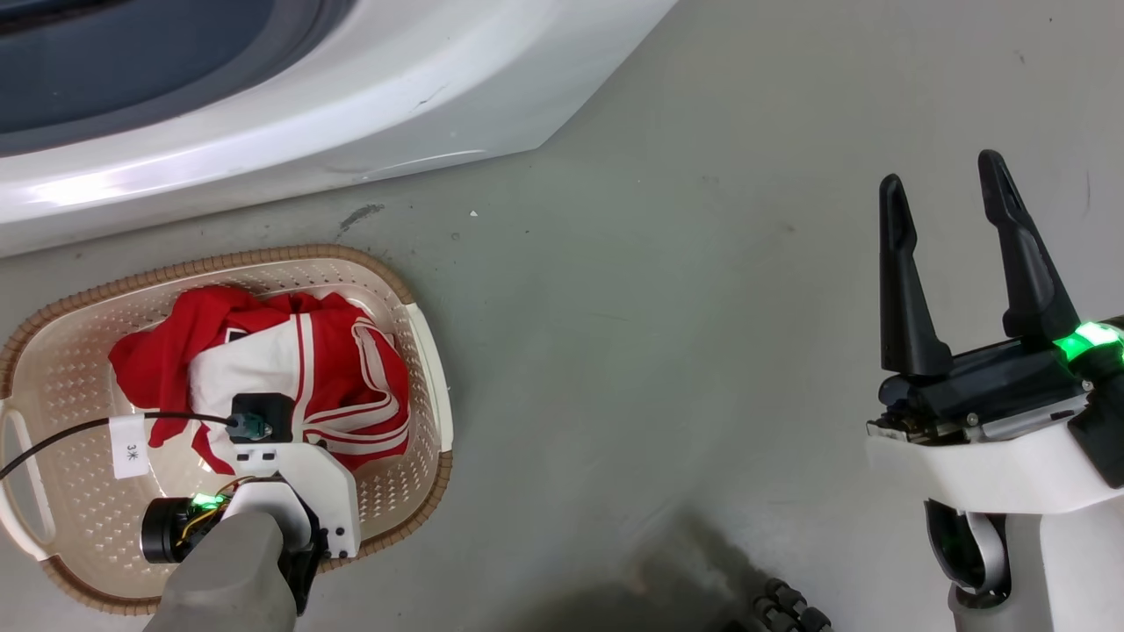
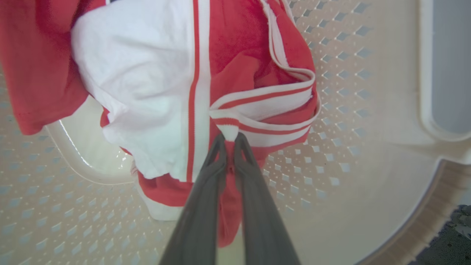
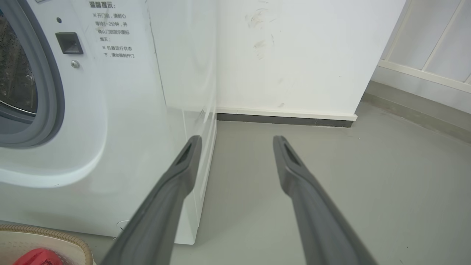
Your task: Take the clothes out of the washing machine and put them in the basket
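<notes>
The clothes (image 1: 299, 377), red with white panels and stripes, lie bunched in the cream basket (image 1: 430, 369) on the floor at lower left. My left arm reaches down into the basket. In the left wrist view my left gripper (image 2: 230, 137) is shut on a striped fold of the clothes (image 2: 154, 92), above the basket's perforated bottom (image 2: 368, 147). My right gripper (image 1: 941, 171) stands open and holds nothing over bare floor at the right. The white washing machine (image 1: 351, 105) stands behind the basket. Its grey-rimmed porthole (image 3: 22, 81) shows past my right gripper (image 3: 237, 139).
A black cable with a white tag (image 1: 130, 446) crosses the basket's left side. Grey floor (image 1: 667, 351) lies open between basket and right arm. A white wall with a dark baseboard (image 3: 283, 119) stands right of the washer. A wheel of my base (image 1: 781, 610) shows at the bottom.
</notes>
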Motion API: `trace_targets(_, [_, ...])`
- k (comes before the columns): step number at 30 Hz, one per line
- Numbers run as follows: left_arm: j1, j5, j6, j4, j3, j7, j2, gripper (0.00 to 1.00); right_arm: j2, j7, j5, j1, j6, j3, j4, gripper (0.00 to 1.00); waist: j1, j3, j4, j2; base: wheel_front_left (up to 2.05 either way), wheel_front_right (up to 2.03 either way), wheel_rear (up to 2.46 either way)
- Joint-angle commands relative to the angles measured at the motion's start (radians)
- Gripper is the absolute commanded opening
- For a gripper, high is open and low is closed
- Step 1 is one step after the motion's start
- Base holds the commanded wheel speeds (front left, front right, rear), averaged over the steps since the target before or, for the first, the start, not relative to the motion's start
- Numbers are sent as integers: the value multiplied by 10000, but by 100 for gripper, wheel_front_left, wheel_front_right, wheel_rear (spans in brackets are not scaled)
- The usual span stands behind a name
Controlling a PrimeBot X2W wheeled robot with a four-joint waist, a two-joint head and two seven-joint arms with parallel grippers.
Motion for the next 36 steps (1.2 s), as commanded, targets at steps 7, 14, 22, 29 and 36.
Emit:
trace_targets(7, [164,115,74,51,-164,-628,-59,100,-2,-19,51,191,-7,-69,240,100,-2,-628,128,0,0,0,0])
trace_targets(14, [812,-2,210,0,-15,-1254,-168,100,-2,-21,-194,709,-7,13,542,100,-2,-1969,455,0,0,0,0])
trace_targets(22, [2031,629,701,-1818,536,-1311,-58,100,-2,-19,-545,1456,-7,103,841,100,-2,-3468,876,0,0,0,0])
trace_targets(29, [3345,1555,1074,-3682,1612,-1305,-62,100,-2,-19,-672,2104,-7,174,1043,100,-2,-4510,1172,0,0,0,0])
trace_targets(36, [4565,2617,1163,-5757,3093,-1307,-262,100,-2,-19,-784,2681,-7,117,1234,100,-2,-5403,1472,0,0,0,0])
